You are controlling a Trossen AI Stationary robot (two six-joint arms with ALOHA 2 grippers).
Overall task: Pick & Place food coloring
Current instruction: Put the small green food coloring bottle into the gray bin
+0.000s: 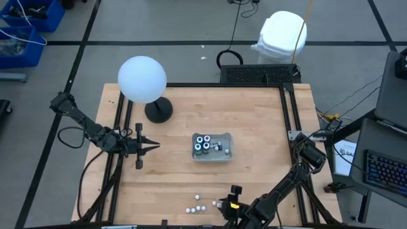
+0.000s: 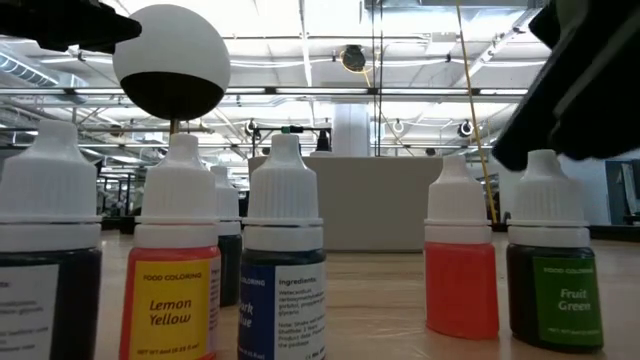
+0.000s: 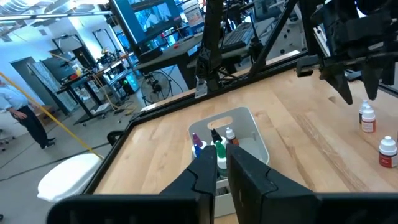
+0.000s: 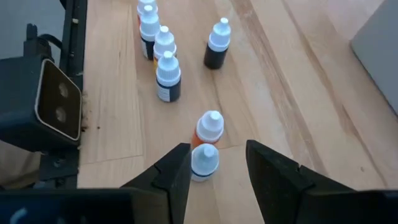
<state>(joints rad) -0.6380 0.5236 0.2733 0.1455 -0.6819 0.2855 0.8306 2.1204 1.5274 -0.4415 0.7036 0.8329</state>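
The food coloring is a set of small white-capped dropper bottles. Several stand on the table by its near edge (image 1: 200,206). In the low view they show close up, among them a Lemon Yellow one (image 2: 180,290) and a Fruit Green one (image 2: 553,285). More bottles stand in the grey tray (image 1: 212,147) at the table's middle. My right gripper (image 4: 216,167) is open and low over the near row. Its fingers stand on either side of one bottle (image 4: 204,162), with an orange bottle (image 4: 209,127) just beyond. My left gripper (image 3: 222,167), open by a narrow gap, hovers left of the tray (image 3: 252,127).
A white globe lamp (image 1: 142,79) on a black base (image 1: 159,111) stands at the far left of the table. A dark camera box (image 4: 43,106) sits at the near edge beside the bottle row. Black frame rails run along the table's sides. Bare wood lies right of the tray.
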